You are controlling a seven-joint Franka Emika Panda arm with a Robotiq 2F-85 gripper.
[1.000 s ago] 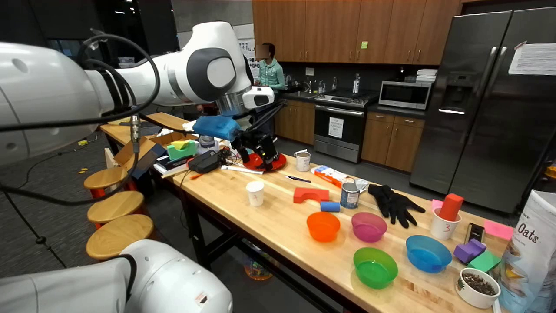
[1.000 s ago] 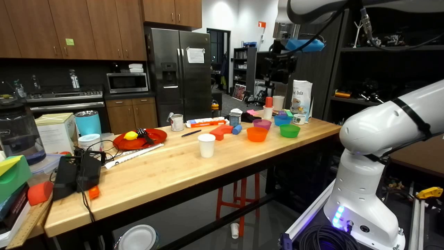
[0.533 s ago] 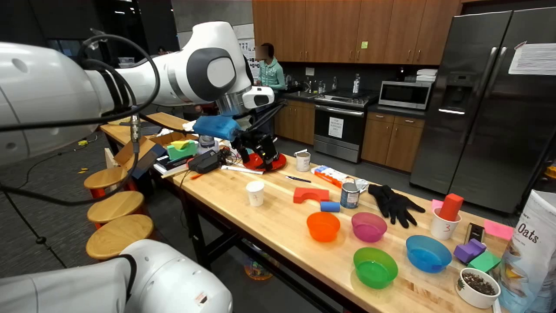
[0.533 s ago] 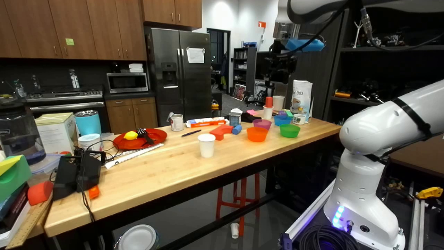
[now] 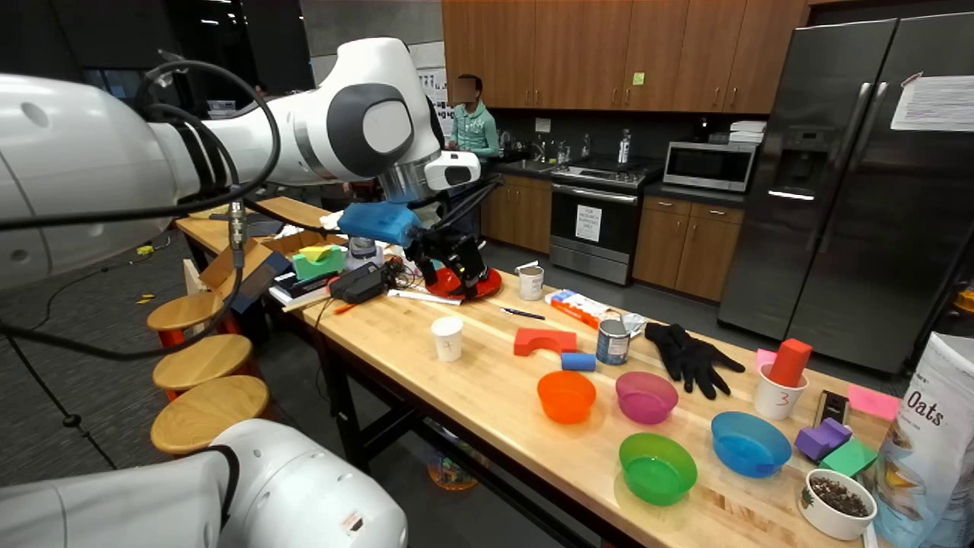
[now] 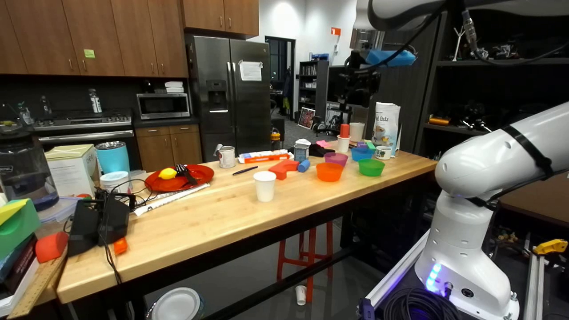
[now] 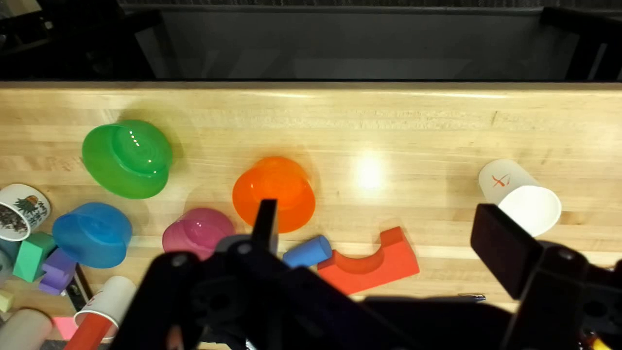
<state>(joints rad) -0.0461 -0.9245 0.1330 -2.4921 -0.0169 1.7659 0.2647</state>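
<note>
Robotiq gripper point(image 7: 386, 238): raised above the wooden worktop point(image 5: 487, 380), directed downward, fingers point(image 7: 505, 250) spread wide apart and clear of the objects below. Red arch block point(image 7: 376, 272): resting on the worktop, visible between the fingers in the wrist view. Blue cylinder point(image 7: 307, 251): lying on its side at one end of the arch; whether the two touch cannot be confirmed. Orange bowl point(image 7: 274, 180): upright, near the cylinder, partly covered by a fingertip in the wrist view. Magenta bowl point(image 7: 199, 228): beside the orange bowl. White paper cup point(image 7: 515, 192): upright, red mark on its wall, well apart from the bowls. Metal can point(image 5: 612, 342): upright, just beside the cylinder in an exterior view. Black gloves point(image 5: 689, 361): lying near the can. Green bowl point(image 7: 127, 159) and blue bowl point(image 7: 92, 236): farther along the worktop, near each other. Red plate point(image 6: 203, 173): bearing a yellow lemon point(image 6: 167, 173).
</note>
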